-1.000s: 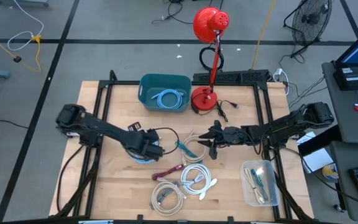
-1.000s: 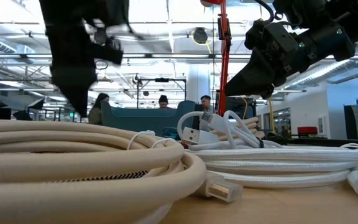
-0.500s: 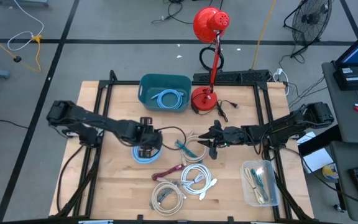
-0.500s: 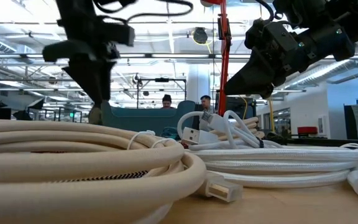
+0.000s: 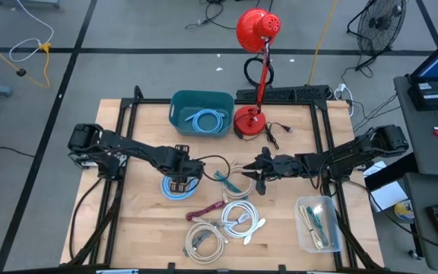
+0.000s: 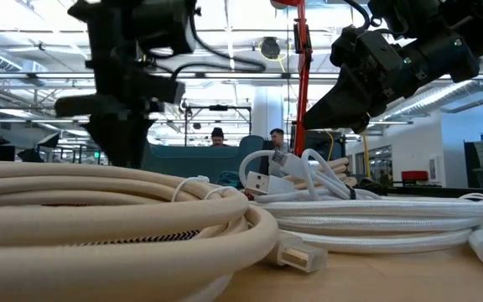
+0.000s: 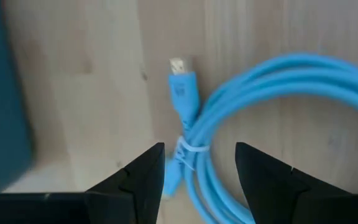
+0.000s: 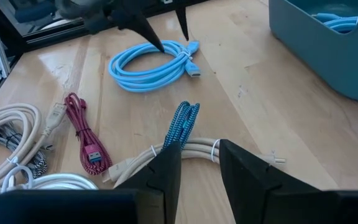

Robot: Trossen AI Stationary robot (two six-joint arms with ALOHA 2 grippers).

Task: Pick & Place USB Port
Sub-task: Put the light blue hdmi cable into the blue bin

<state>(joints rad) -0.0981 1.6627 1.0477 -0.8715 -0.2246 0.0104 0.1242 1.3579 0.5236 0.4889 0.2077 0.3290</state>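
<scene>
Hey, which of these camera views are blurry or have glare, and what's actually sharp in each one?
Low view: the near cream cable coil is soft, and bright ceiling lights wash out the room behind. Left wrist view: the light blue cable and wood grain are slightly blurred, the left gripper open above it. Right wrist view: a sheen on the table; the cables are crisp. High view: evenly lit, sharp.

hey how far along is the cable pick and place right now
Done: one light blue cable lies in the teal bin. In hand: the left gripper is open, straddling the tied part of the light blue cable coil on the table, not yet gripping. The right gripper hangs open above the teal braided cable. Left: the red cable and the white cables.
</scene>
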